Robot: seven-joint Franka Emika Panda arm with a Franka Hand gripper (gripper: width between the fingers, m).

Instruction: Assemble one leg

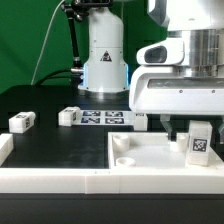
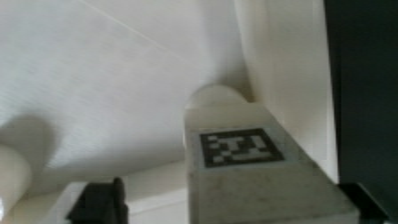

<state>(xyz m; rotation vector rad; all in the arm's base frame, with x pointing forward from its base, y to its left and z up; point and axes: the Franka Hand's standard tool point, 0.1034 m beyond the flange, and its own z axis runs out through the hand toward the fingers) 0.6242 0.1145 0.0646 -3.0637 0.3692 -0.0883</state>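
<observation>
gripper (image 1: 196,128) is closing around the upright leg (image 1: 199,142), long axis vertical, tag facing the exterior camera. leg stands directly below the fingers, over the white panel (image 1: 150,158) near its far corner on the exterior view's right; socket contact unclear.

white leg (image 1: 199,142) (image 2: 242,150), black-and-white tag facing out, upright over large white panel, beneath the gripper

Black table (image 1: 60,150) carries several legs (image 1: 22,122) (image 1: 69,116), marker board (image 1: 108,118), apparently a white panel (image 1: 130,160).
</observation>
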